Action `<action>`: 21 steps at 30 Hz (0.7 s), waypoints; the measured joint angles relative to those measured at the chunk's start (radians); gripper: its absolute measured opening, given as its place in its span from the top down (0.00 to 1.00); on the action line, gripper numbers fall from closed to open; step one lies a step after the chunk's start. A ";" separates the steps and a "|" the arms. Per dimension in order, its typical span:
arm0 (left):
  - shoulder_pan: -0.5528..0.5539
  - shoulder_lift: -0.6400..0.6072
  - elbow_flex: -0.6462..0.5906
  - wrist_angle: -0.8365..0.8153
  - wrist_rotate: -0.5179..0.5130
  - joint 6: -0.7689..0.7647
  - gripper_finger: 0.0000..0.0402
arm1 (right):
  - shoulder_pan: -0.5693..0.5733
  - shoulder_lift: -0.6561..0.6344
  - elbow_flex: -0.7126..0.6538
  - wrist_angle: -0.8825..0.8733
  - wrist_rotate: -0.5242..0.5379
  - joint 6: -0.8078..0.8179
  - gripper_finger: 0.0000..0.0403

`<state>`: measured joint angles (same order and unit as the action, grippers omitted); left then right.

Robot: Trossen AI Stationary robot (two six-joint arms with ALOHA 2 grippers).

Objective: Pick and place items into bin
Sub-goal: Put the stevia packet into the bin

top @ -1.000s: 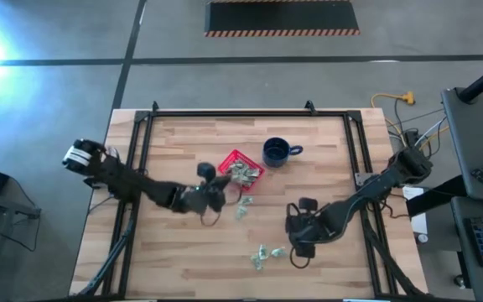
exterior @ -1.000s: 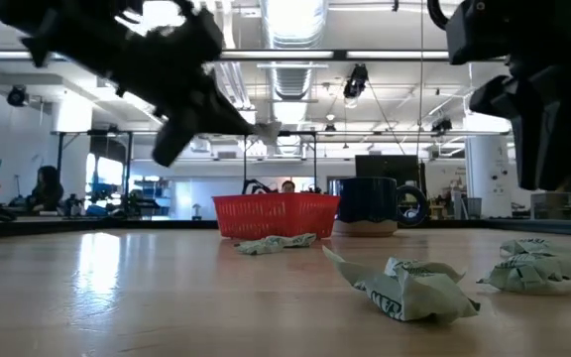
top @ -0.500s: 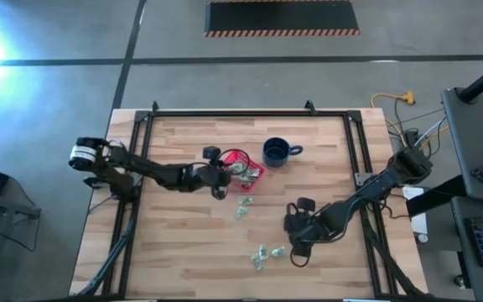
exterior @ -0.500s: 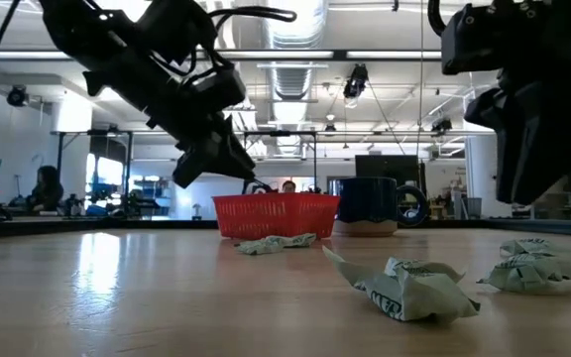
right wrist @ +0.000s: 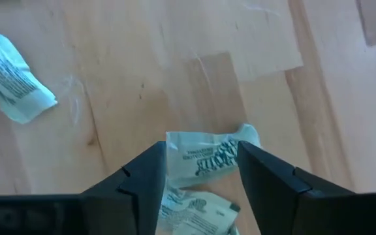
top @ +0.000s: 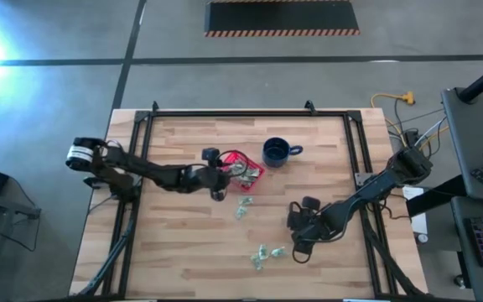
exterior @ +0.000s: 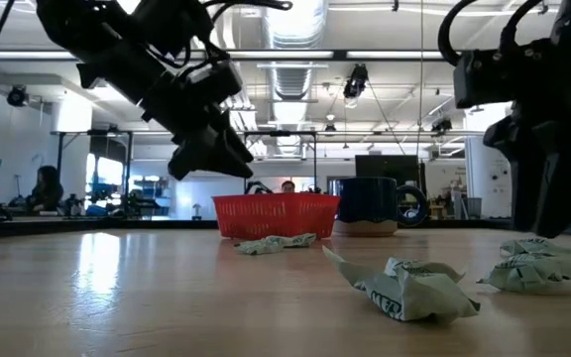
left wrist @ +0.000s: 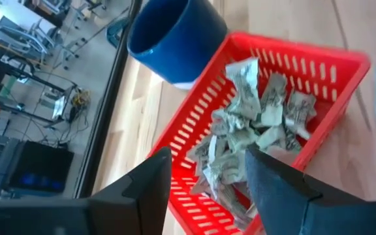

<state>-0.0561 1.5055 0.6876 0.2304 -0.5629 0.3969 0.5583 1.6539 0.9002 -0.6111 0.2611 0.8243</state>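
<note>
While the left gripper (top: 218, 190) hung at the basket's (top: 227, 158) left edge, loose wrappers (top: 262, 256) lay nearer. Its wrist view showed spread, empty fingers (left wrist: 150, 181) above piled wrappers (left wrist: 253, 127). Right gripper (right wrist: 198, 171) straddled, unclamped, one wrapper (right wrist: 200, 158): probably light, crushable; pinch mid-body.

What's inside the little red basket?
The red basket holds a heap of crinkled green-and-white wrapped pieces. The open left gripper hangs over its rim, empty. Its floor under the heap is covered, so anything beneath stays hidden.
</note>
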 joint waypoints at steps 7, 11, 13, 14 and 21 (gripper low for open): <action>-0.030 -0.048 -0.001 -0.006 0.001 -0.029 0.56 | 0.000 0.000 -0.071 0.138 -0.001 -0.016 0.55; -0.044 -0.091 -0.002 -0.031 0.003 -0.052 0.55 | 0.000 0.000 -0.096 0.152 0.000 -0.015 0.58; -0.053 -0.117 -0.002 -0.044 0.003 -0.053 0.55 | 0.000 0.000 -0.098 0.152 0.004 -0.015 0.60; -0.059 -0.131 -0.004 -0.044 0.003 -0.054 0.55 | 0.000 0.000 -0.099 0.151 0.004 -0.016 0.62; -0.107 -0.224 -0.006 -0.049 0.003 -0.055 0.55 | 0.000 0.000 -0.092 0.143 0.003 -0.084 0.87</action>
<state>-0.1634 1.2816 0.6815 0.1818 -0.5598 0.3424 0.5583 1.6535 0.8080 -0.4686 0.2638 0.7399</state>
